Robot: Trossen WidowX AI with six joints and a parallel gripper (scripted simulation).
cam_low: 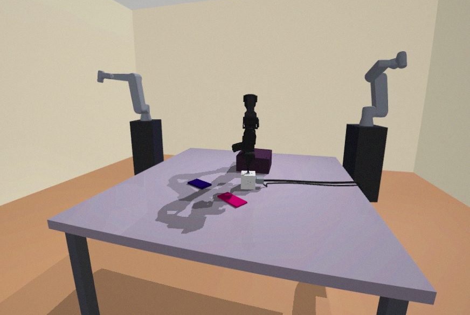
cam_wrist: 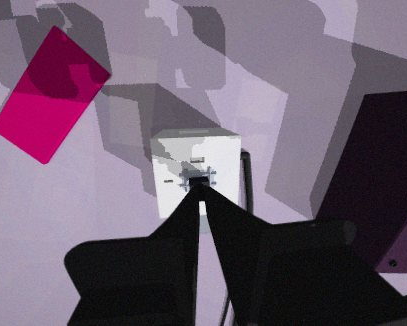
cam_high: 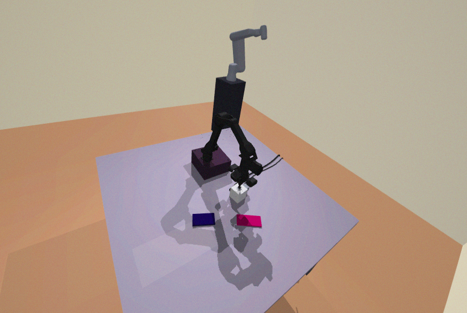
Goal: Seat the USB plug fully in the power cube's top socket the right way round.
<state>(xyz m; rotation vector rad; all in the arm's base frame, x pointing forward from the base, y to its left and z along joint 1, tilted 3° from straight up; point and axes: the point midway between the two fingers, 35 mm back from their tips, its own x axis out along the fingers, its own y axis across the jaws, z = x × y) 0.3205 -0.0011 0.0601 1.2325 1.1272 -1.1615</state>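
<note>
We see our hand (cam_high: 241,185) pinching the plug atop the white cube (cam_high: 238,193) mid-desk (cam_high: 158,264); a blue card (cam_high: 203,219) at seven o'clock, pink card (cam_high: 248,221) at five.

This looks like a robot test room: bare cream walls (cam_low: 227,56), an orange floor (cam_low: 30,227), one table (cam_low: 265,251) in the middle, and grey arms (cam_low: 132,89) on black pedestals (cam_low: 364,159) beside its far corners.

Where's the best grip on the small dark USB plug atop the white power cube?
On the dark USB plug's exposed body, from straight above: it stands upright from the white power cube's top socket. The black gripper is already shut on it there.
</note>
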